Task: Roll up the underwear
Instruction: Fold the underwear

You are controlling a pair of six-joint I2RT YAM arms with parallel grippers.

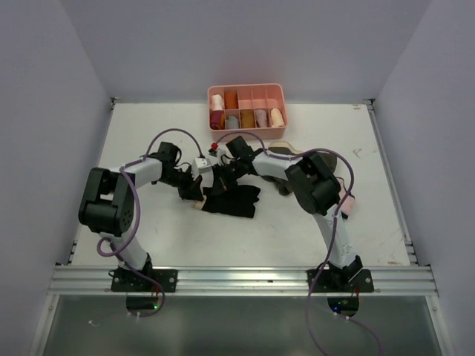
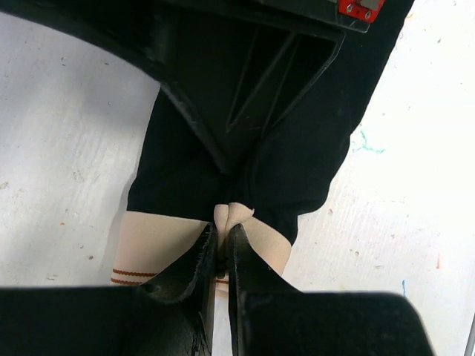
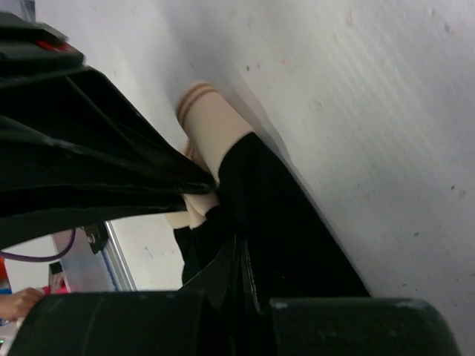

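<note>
The black underwear [image 1: 234, 200] with a beige waistband lies on the white table between the two arms. My left gripper [image 1: 194, 190] is at its left end, shut on a pinched fold of the waistband [image 2: 234, 215]; the black cloth [image 2: 297, 163] spreads beyond it. My right gripper [image 1: 220, 178] is just behind, over the underwear's top edge. In the right wrist view my right gripper [image 3: 246, 261] is shut on black cloth [image 3: 297, 237], with the striped waistband [image 3: 214, 132] beyond. The two grippers nearly touch.
A pink tray [image 1: 246, 92] with several rolled cloths stands at the back centre. An olive-brown garment [image 1: 282, 150] lies behind the right arm. A pale pink garment [image 1: 346, 201] shows by the right arm's elbow. Walls close in both sides.
</note>
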